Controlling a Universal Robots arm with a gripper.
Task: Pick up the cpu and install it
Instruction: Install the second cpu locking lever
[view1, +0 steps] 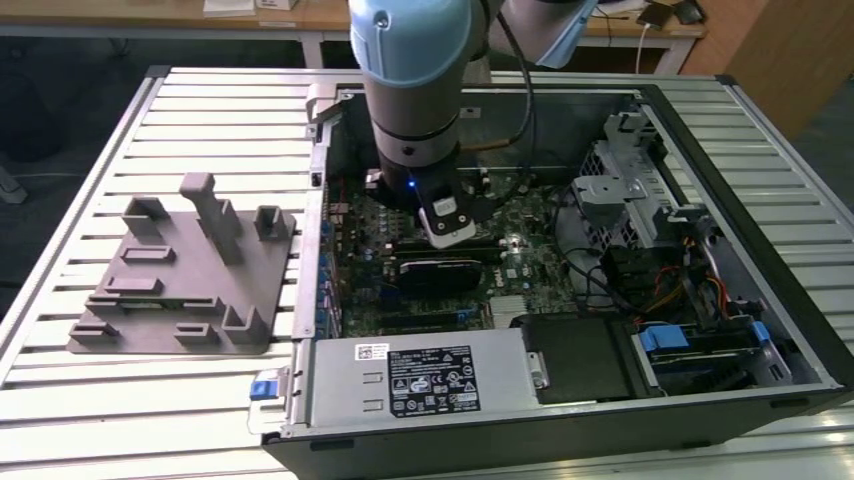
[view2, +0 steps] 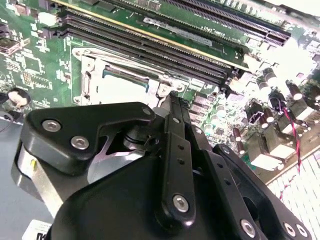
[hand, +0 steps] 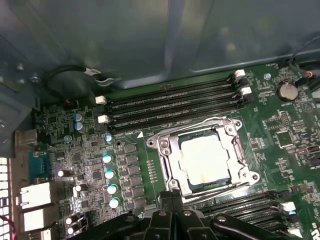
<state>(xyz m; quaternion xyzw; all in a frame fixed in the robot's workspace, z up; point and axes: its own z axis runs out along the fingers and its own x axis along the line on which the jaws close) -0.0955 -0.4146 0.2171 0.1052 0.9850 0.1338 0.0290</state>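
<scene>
Black pincer (view2: 172, 102) linkage is looming closest in the second wrist view, its arms drawn together to a point, apparently gripping nothing. Beyond it, the cpu (hand: 204, 161) is sitting in its metal socket frame (hand: 202, 157) in the first wrist view, just past the pincer tip. Only the exterior view is showing the open computer case (view1: 561, 270) lying on a slatted metal surface (view1: 147, 400), a grey fixture (view1: 187, 270) beside it, and wooden desks (view1: 307, 15) behind.
</scene>
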